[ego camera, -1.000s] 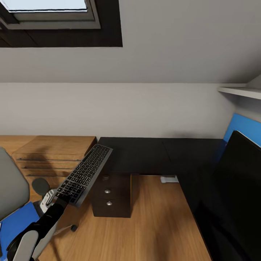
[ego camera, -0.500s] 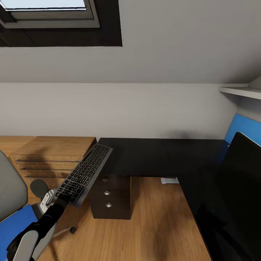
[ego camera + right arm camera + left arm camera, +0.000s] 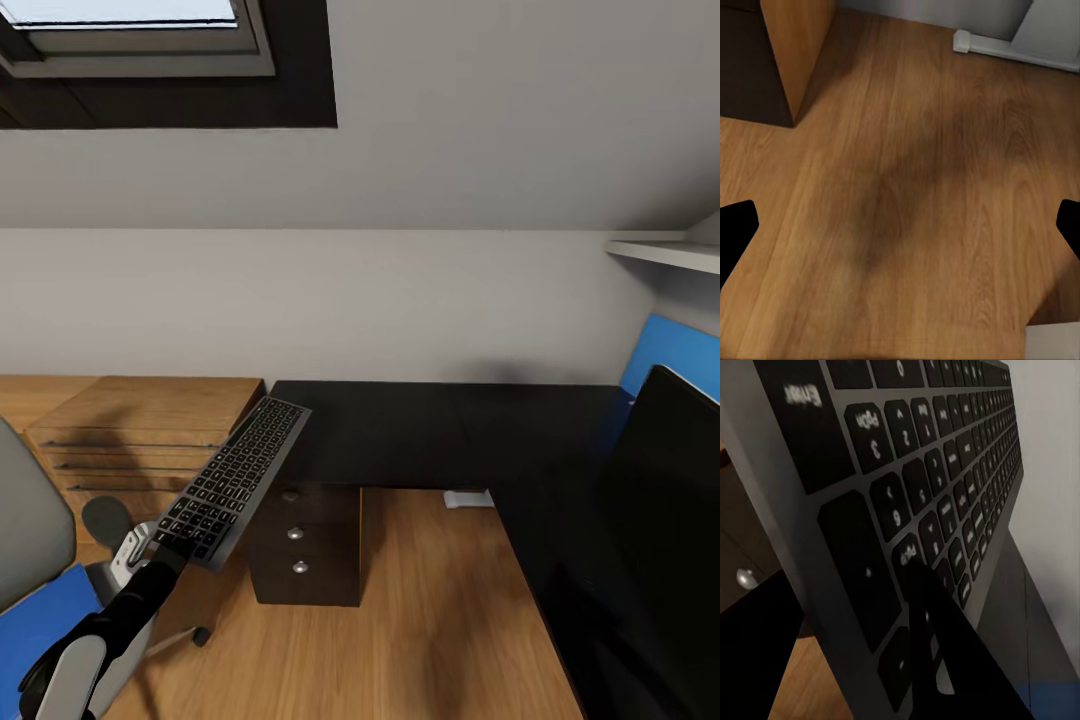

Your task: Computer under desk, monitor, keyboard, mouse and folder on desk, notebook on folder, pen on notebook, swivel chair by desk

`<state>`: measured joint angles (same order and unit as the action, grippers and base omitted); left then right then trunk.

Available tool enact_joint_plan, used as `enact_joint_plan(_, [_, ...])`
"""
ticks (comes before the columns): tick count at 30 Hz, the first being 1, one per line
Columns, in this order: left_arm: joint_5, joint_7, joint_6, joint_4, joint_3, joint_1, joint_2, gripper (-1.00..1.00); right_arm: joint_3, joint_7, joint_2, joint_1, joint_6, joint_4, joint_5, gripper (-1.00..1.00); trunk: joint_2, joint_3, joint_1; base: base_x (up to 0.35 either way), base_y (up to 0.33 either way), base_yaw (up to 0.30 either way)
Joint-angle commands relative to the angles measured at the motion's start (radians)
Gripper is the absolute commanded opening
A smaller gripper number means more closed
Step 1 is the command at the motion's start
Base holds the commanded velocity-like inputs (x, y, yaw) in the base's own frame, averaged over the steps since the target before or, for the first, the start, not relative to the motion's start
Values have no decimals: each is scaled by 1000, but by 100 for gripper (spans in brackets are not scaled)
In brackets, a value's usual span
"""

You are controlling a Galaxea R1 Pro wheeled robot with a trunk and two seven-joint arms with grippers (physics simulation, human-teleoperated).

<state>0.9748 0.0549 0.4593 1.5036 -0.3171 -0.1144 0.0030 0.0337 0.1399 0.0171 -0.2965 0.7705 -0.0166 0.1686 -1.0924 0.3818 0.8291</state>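
My left gripper [image 3: 165,542] is shut on the near end of the black keyboard [image 3: 236,478], holding it in the air, tilted, over the left end of the black-topped desk [image 3: 420,430]. In the left wrist view one finger [image 3: 937,652] lies across the keys [image 3: 945,472]. The black monitor [image 3: 662,500] stands on the desk at the right, before the blue back panel [image 3: 672,350]. The grey swivel chair [image 3: 28,520] is at the far left with the blue folder [image 3: 40,622] on its seat. My right gripper [image 3: 900,225] is open above the wooden floor [image 3: 907,187].
The dark drawer unit [image 3: 305,545] stands under the desk's left end, seen also as a drawer unit side [image 3: 791,52]. A light-wood dresser [image 3: 150,420] is behind the chair. A white desk foot [image 3: 468,497] rests on the wooden floor between the desk wings.
The head view has drifted slightly, so the chair sits a little further left in the picture. The keyboard stays held in my left gripper in the same pose.
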Motion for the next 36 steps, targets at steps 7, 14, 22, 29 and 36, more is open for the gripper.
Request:
enact_joint_plan(7, [11, 6, 7, 1, -1, -1, 0, -100, 3, 10, 0, -1, 4, -2, 9, 100, -1, 1, 0, 273, -13, 0])
enact_joint_plan(14, [13, 6, 6, 1, -2, -1, 0, -100, 3, 10, 0, -1, 4, -2, 10, 100, -1, 1, 0, 162, -85, 0])
enact_joint_plan(22, [12, 6, 7, 1, -2, -1, 0, -100, 3, 10, 0, -1, 5, -2, 10, 100, -1, 1, 0, 14, -85, 0])
enact_joint_plan(29, [9, 5, 7, 1, -2, -1, 0, -100, 3, 10, -1, -1, 4, -2, 11, 100, -1, 1, 0, 5, -15, 0])
enact_joint_plan(36, [11, 5, 7, 1, -2, -1, 0, -100, 4, 10, -2, -1, 4, -2, 11, 100, -1, 1, 0, 155, 29, 0])
